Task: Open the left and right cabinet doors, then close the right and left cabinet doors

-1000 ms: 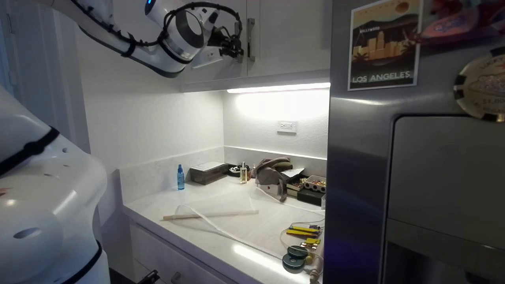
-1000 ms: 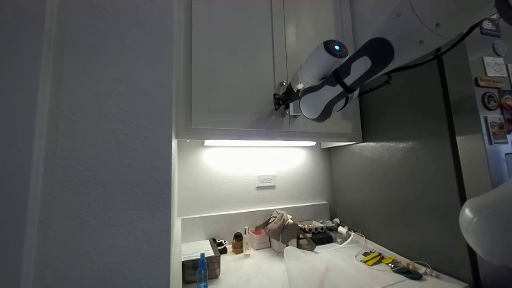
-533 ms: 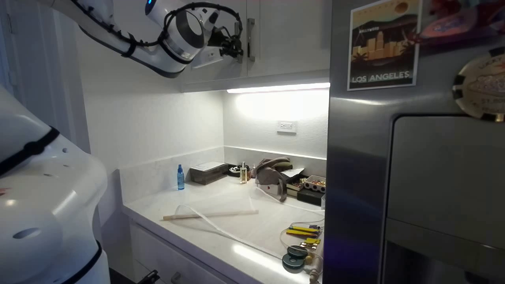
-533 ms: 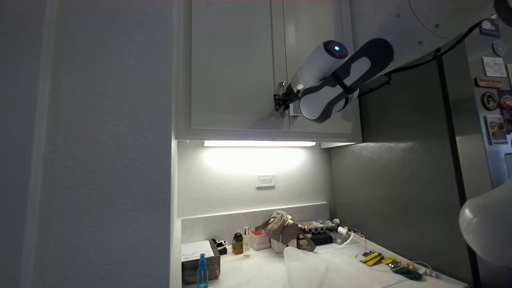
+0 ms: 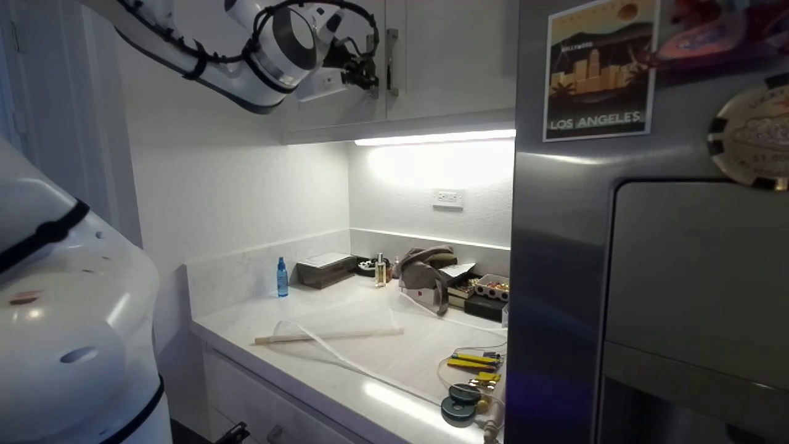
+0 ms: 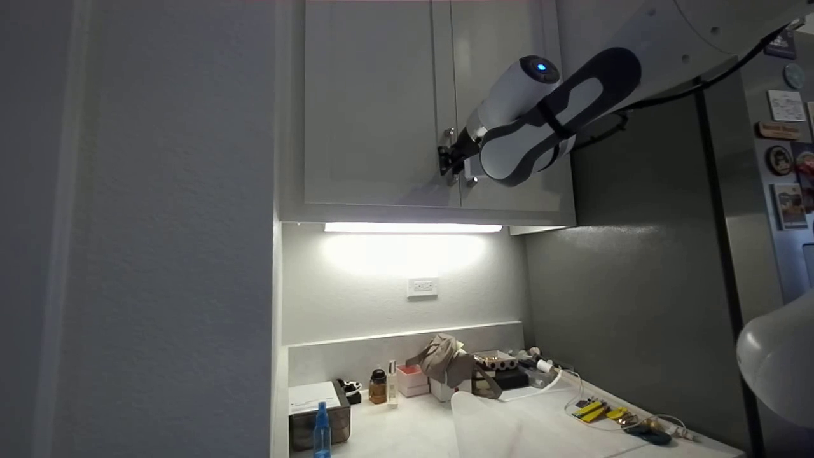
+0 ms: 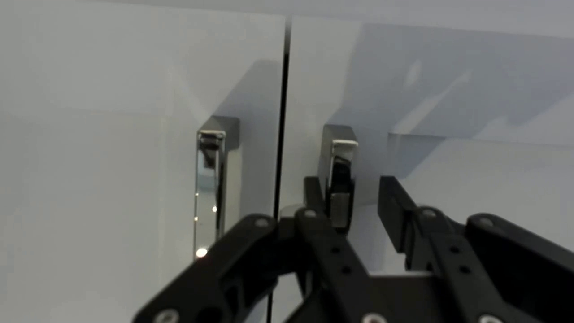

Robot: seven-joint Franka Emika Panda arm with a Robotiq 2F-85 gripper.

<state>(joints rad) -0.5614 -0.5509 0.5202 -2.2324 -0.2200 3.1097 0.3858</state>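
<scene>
fingers (image 7: 396, 211) spread astride the handle (image 7: 341, 184) of the left cabinet door (image 6: 372, 108), i judge them placed to pinch and pull.

White counter (image 5: 243, 316) with blue bottle (image 5: 282, 281), dark box (image 5: 325, 273), perhaps yellow pliers (image 5: 470, 364).

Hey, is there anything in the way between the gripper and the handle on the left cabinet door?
Nothing visible is: in the wrist view, the open gripper has a jaw to each side of the silver bar handle on the left cabinet door.
</scene>
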